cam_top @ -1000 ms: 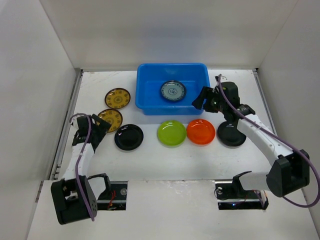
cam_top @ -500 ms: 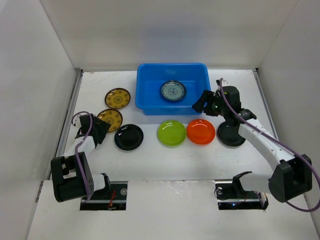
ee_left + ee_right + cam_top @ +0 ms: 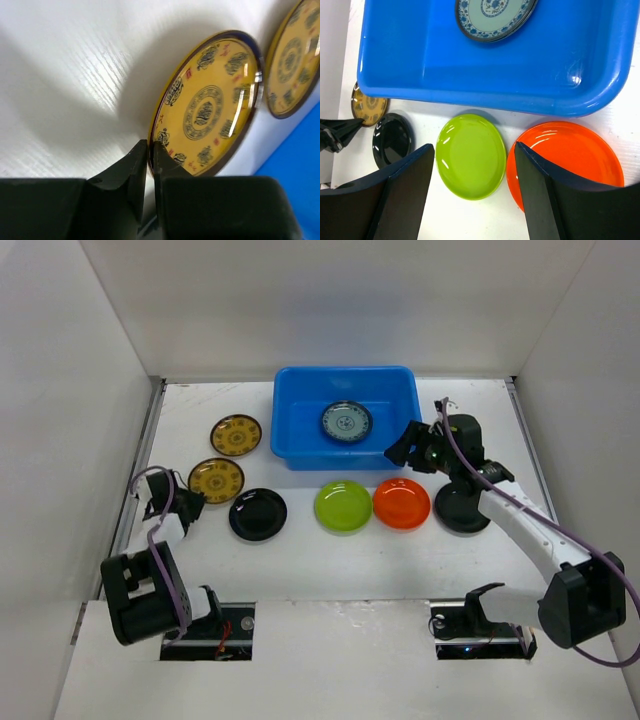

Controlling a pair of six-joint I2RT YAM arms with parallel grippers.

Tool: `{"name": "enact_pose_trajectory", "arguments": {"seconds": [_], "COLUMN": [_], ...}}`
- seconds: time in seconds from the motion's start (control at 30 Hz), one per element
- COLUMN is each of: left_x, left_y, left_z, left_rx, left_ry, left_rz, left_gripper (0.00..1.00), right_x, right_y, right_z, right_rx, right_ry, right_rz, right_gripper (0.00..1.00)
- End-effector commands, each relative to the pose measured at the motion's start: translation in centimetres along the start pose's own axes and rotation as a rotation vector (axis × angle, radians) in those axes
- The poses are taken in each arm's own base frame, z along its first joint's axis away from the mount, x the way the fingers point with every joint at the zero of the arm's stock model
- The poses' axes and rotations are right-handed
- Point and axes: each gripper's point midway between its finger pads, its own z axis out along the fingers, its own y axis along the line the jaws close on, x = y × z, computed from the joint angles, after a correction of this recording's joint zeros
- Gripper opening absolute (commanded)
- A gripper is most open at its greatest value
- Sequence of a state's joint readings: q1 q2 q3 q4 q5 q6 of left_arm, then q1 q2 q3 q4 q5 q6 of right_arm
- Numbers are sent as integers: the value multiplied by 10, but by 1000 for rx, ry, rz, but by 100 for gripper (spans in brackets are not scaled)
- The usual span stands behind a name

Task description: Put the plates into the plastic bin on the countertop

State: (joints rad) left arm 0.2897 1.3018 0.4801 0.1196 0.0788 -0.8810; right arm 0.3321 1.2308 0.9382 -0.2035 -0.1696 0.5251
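Only the left wrist view shows the grip: the left hand (image 3: 150,150) is pinched shut on the near rim of a yellow-brown plate (image 3: 210,110), with a second yellow-brown plate (image 3: 295,60) just beyond it. From above, both plates sit on the worktop (image 3: 330,560), left of the blue bin (image 3: 290,410). The right wrist view shows the right hand (image 3: 472,150) spread wide, holding nothing, over the green plate (image 3: 470,170) and orange plate (image 3: 570,155). A blue-grey plate (image 3: 495,15) lies inside the bin.

Bright, even light is cast from above. Soft shadows are seen on the countertop (image 3: 60,50), glare on the yellow-brown plate (image 3: 210,110); the left gripper (image 3: 150,150) is blurred.
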Motion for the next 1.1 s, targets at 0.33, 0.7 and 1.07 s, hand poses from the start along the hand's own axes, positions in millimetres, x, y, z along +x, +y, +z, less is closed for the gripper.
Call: {"name": "enact_pose_trajectory", "arguments": {"seconds": [0.33, 0.7, 1.07], "left_x": [-101, -61, 114], "left_y": [-106, -334, -407], "left_z": [-98, -159, -97], "left_rx": [220, 743, 912], "left_ry": [-285, -218, 214], "left_rz": [66, 384, 669], "left_gripper": [6, 9, 10], "right_x": [-23, -34, -28], "right_y": [1, -47, -79], "right_z": [1, -21, -53], "right_rx": [-38, 101, 199], "right_ry": [-75, -163, -210], "right_rz": [26, 91, 152], "right_gripper": [70, 71, 71]}}
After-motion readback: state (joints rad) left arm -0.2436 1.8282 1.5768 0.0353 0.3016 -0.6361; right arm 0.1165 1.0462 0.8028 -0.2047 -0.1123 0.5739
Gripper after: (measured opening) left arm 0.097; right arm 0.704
